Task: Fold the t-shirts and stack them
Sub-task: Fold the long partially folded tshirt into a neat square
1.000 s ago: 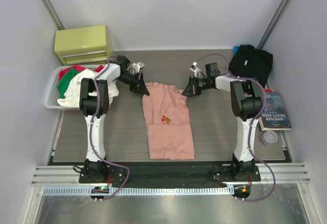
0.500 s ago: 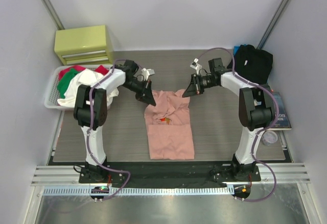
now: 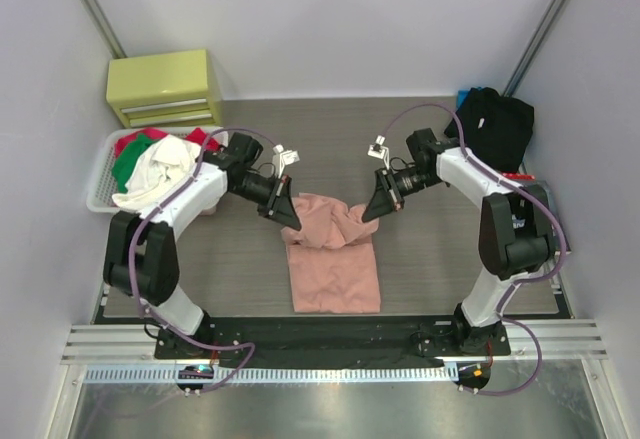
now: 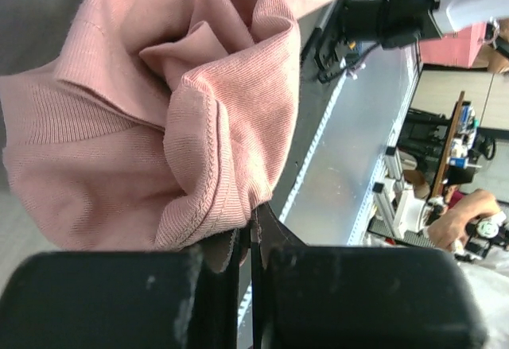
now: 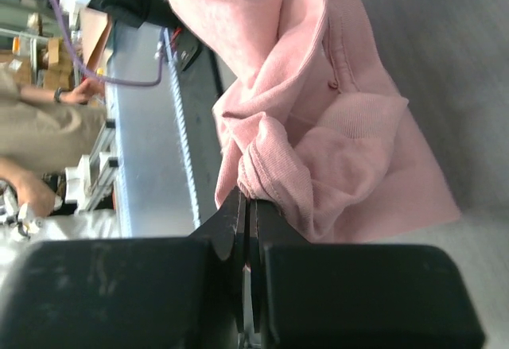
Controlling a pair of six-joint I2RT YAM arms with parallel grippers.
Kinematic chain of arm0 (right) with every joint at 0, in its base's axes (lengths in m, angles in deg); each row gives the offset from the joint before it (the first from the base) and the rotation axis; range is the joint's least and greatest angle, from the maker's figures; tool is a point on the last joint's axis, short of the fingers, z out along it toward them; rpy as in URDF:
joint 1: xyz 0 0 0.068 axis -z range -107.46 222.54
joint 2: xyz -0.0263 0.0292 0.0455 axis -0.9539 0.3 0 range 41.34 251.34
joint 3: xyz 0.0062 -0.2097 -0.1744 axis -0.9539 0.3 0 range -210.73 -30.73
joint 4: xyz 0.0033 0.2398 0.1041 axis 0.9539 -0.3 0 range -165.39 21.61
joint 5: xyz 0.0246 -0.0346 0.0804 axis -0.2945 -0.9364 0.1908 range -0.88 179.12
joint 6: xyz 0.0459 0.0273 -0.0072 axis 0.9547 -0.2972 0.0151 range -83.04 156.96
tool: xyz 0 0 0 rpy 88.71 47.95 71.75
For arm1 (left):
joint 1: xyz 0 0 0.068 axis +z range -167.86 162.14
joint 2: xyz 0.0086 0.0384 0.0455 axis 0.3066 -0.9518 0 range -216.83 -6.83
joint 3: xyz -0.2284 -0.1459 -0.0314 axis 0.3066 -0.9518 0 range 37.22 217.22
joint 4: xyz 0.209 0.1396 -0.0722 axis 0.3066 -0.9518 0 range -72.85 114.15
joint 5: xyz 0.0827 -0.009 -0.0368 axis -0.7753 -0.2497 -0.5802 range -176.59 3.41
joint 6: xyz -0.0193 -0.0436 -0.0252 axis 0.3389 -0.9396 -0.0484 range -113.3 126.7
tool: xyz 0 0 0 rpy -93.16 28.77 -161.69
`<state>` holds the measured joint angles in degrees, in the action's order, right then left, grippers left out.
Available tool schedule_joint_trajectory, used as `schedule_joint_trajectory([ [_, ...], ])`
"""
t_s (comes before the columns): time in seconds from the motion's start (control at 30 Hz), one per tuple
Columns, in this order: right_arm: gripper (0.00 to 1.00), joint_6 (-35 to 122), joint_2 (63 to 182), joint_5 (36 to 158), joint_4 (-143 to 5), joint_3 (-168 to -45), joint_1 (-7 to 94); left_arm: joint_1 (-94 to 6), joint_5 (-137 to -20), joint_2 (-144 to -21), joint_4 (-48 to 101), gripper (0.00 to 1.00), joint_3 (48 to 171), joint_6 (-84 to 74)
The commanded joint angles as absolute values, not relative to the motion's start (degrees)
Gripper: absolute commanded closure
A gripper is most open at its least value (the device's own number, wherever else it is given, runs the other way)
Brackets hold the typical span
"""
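Both far corners of the salmon-pink t-shirt [image 3: 335, 264] are pinched. The left end effector [image 3: 290, 215] is clamped tight on bunched cloth, and the right end effector [image 3: 372, 209] grips the opposite corner the same way. Cloth sags in folds between the two, and the rest lies flat on the desk [image 3: 430, 259] just below them. Beyond the right end effector, well apart, lies a black bag.

The pink t-shirt [image 3: 335, 264] is cut off by both wrist views' edges.
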<state>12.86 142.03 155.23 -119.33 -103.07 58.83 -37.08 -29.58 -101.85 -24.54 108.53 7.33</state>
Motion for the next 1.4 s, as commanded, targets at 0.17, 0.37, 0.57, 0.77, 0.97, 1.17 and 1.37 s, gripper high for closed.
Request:
schedule_joint_trajectory([
  [0.17,0.99,-19.73,144.0,161.19,-154.79,-108.17,57.34,-42.63,-21.03,-89.98,-14.89,1.0,98.4,8.55],
  [0.37,0.99,-22.89,140.14,160.05,-154.7,-103.34,52.87,-43.87,-12.87,-89.8,-14.7,1.0,94.53,10.48],
  [0.57,0.97,-23.86,138.46,157.59,-154.7,-99.91,47.85,-44.75,-7.49,-87.95,-18.38,0.82,90.66,17.06],
  [0.77,0.14,-24.91,138.29,156.97,-154.79,-100.69,47.23,-44.66,-9.25,-89.18,-26.55,0.0,93.54,26.28],
  [0.97,0.14,-25.79,136.71,156.53,-154.44,-99.82,47.4,-44.66,-10.48,-89.8,-26.83,0.0,93.56,28.49],
  [1.17,0.26,-15.46,133.89,154.43,-143.84,-99.47,54.42,-42.03,-19.41,-84.37,-16.78,0.0,92.42,23.35],
  [1.37,0.99,7.15,134.24,145.64,-120.09,-95.51,56.11,-37.38,-44.7,-80.4,-3.49,0.0,95.31,14.36],
])
